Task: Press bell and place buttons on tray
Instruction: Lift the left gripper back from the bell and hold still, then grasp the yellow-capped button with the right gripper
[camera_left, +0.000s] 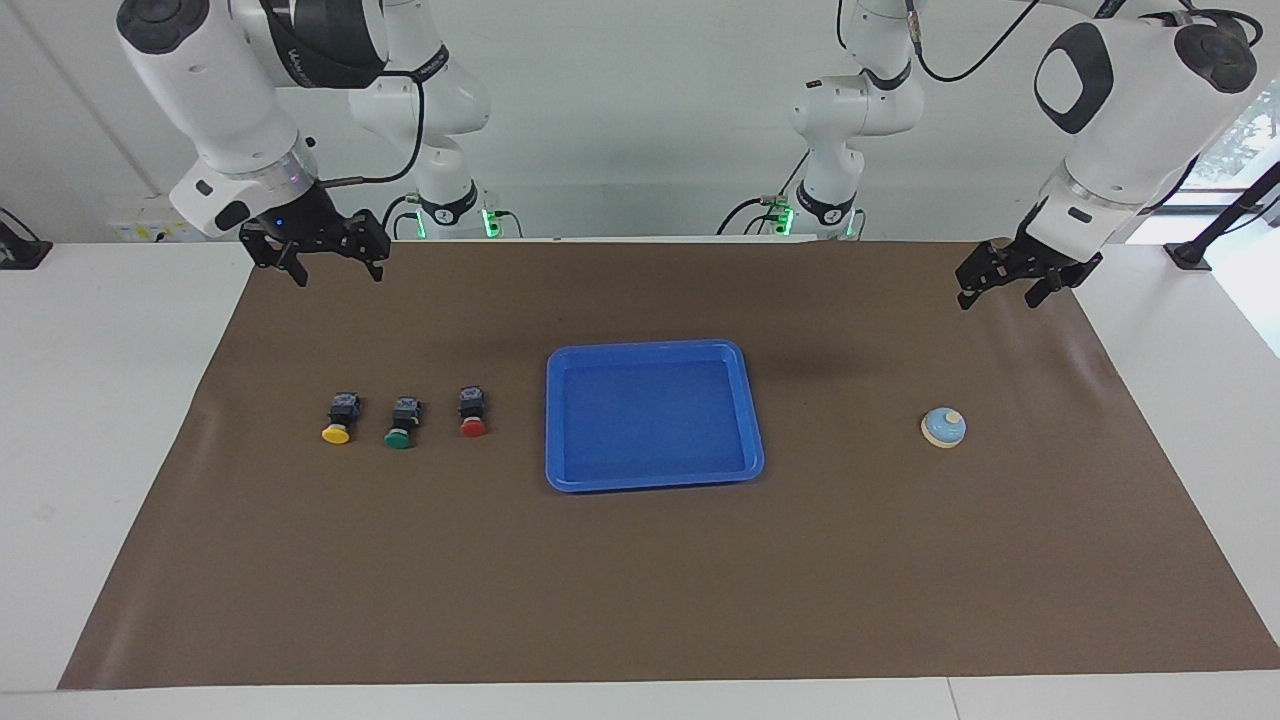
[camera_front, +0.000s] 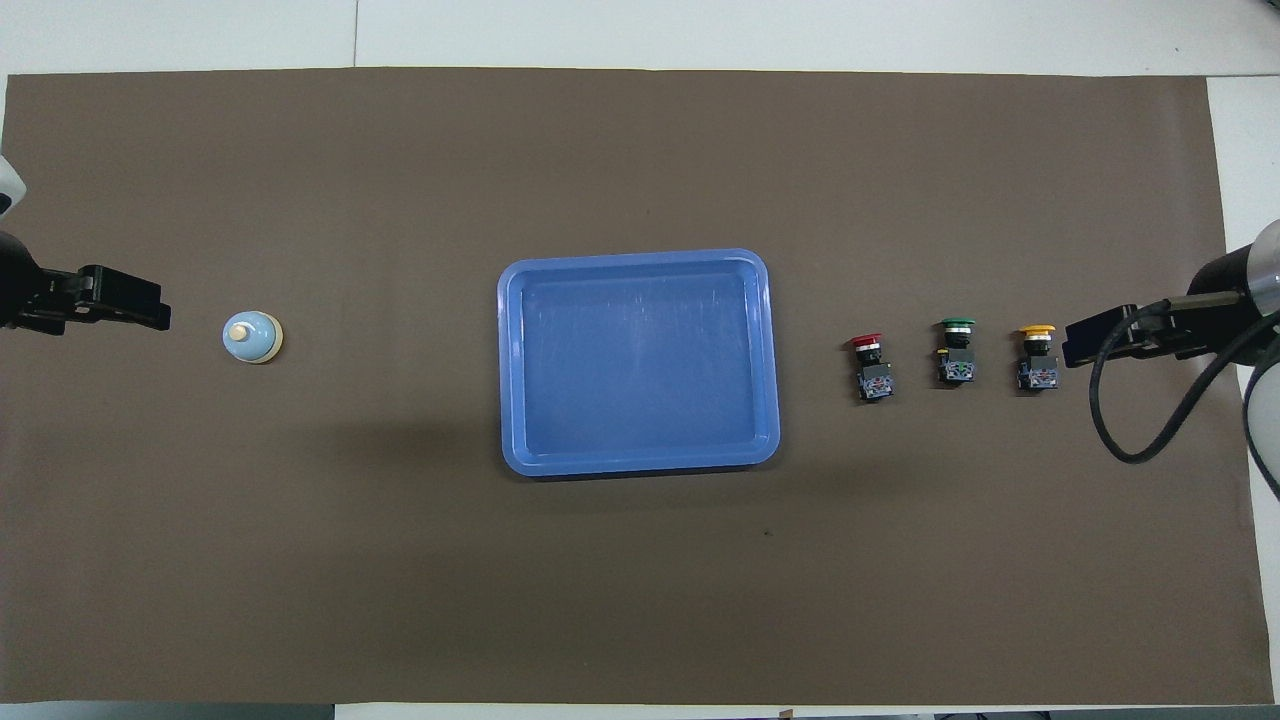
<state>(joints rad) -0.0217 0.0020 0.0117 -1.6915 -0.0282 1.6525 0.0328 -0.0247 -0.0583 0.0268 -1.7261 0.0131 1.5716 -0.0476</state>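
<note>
The light-blue bell (camera_left: 943, 427) (camera_front: 252, 336) stands on the brown mat toward the left arm's end. The blue tray (camera_left: 650, 348) (camera_front: 510, 370) lies empty at the middle. Three buttons lie in a row toward the right arm's end: red (camera_left: 471, 411) (camera_front: 871, 365) closest to the tray, then green (camera_left: 402, 423) (camera_front: 956, 350), then yellow (camera_left: 338, 418) (camera_front: 1037, 355). My left gripper (camera_left: 998, 297) (camera_front: 150, 305) hangs open and empty over the mat, apart from the bell. My right gripper (camera_left: 338, 272) (camera_front: 1085, 340) hangs open and empty over the mat, apart from the buttons.
A brown mat (camera_left: 640, 580) covers most of the white table. A black cable (camera_front: 1120, 420) loops from the right wrist over the mat's end.
</note>
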